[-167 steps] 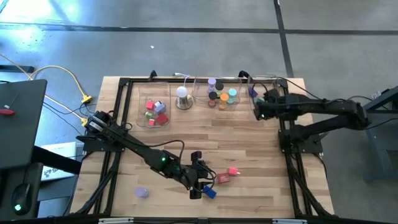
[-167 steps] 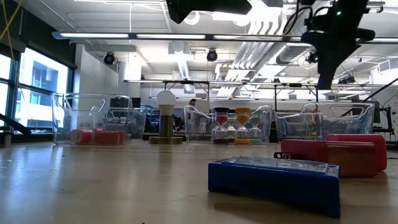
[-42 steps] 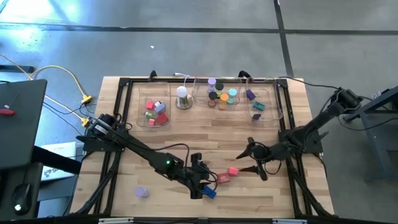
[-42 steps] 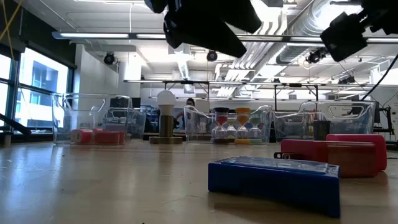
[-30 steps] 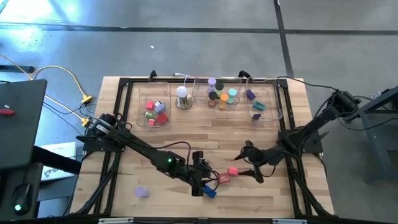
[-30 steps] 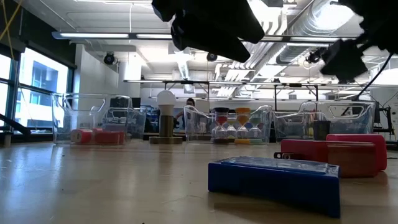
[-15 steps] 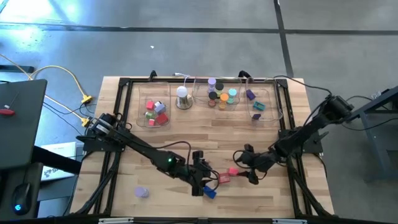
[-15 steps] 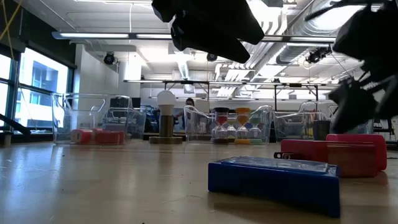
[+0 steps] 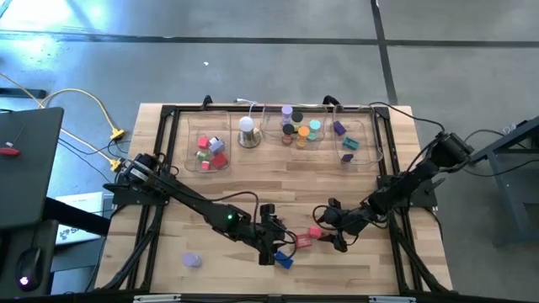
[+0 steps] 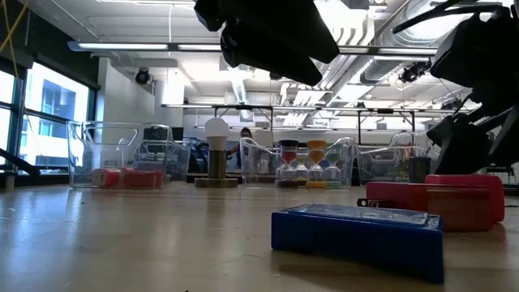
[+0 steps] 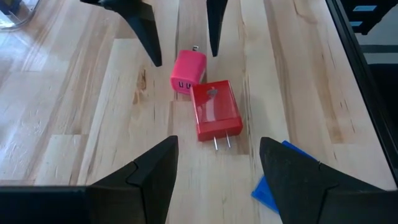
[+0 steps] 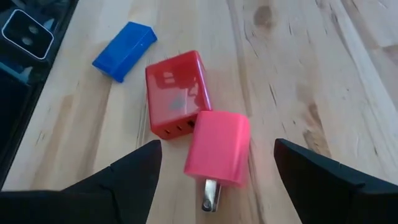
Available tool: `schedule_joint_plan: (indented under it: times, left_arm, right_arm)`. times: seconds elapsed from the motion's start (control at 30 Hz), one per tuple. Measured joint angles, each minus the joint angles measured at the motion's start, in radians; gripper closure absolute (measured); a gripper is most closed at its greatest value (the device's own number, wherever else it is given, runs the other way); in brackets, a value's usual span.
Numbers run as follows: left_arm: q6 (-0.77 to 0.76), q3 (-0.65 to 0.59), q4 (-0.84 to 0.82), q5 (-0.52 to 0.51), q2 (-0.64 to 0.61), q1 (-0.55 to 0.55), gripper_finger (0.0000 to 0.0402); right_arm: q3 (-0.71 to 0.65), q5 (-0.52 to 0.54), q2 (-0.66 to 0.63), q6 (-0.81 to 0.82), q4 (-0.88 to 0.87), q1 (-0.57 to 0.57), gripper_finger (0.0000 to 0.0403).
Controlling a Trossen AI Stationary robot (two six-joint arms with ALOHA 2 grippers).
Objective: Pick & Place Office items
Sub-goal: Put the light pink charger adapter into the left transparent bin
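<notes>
Right gripper (image 9: 331, 231) is open around half-hidden pink block (image 9: 315, 231).

On the wooden desk (image 9: 253, 181), near its front edge, my left end effector (image 9: 271, 247) hangs over the flat blue block (image 9: 284, 261). Just right of it lies the red plug block (image 9: 302, 241), touching the pink plug block (image 9: 316, 231) on its right. My right end effector (image 9: 328, 233) stands open just right of the pink one, fingers either side of it. Along the desk's far edge three clear plastic trays (image 9: 187, 151) sit in a row, small pieces in each, with the white dome on a metal base (image 9: 248, 132) between the left and middle trays. A lilac round roll (image 9: 193, 260) lies alone at the front left.
</notes>
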Motion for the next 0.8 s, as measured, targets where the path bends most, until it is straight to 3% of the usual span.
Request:
schedule_joint_plan:
  times: [0.5, 0.8]
  left_arm:
    - [0.0, 0.0, 0.0, 0.0, 0.0, 0.0, 0.0183]
    - [0.0, 0.0, 0.0, 0.0, 0.0, 0.0, 0.0183]
  right_arm:
    - [0.002, 0.021, 0.155, -0.003, 0.11, 0.018, 0.0103]
    - [0.003, 0.052, 0.164, -0.053, 0.101, 0.018, 0.0104]
